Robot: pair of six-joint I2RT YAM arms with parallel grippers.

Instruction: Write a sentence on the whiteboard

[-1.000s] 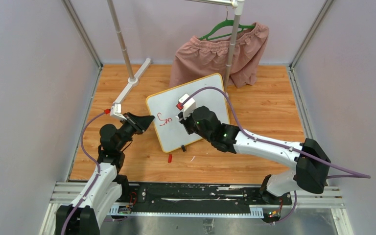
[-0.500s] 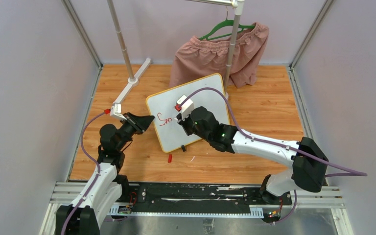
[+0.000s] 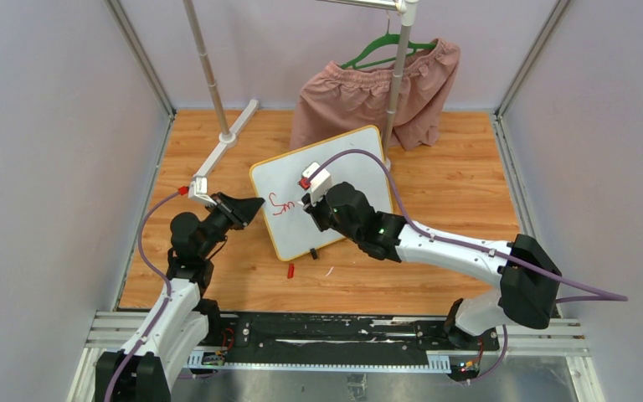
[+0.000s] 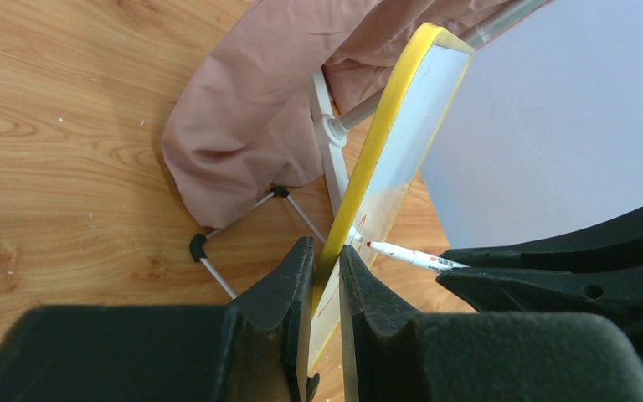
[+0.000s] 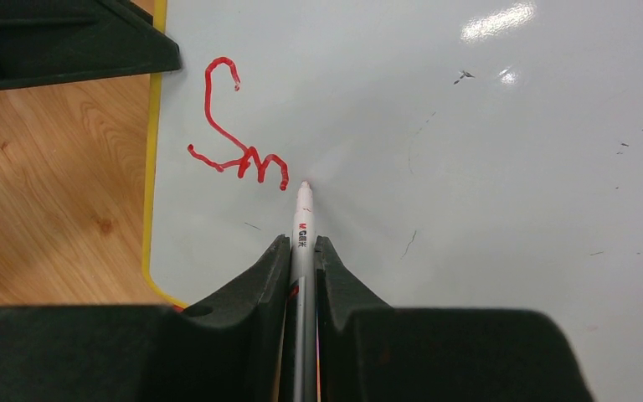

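Red strokes of the sentence [image 5: 247,157], reading only "Sm", are seen near the left edge of the whiteboard [image 3: 364,176], set tilted on the wooden table [image 3: 452,184]. Its yellow rim is pinched by the left gripper [image 4: 326,251]. A marker [image 5: 304,213], its tip just beside the letters, is clamped in the right gripper [image 5: 303,247].

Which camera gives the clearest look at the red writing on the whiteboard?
Right wrist view: the red writing sits large and face-on, beside the marker tip. The top view shows it tiny; the left wrist view sees the whiteboard edge-on.
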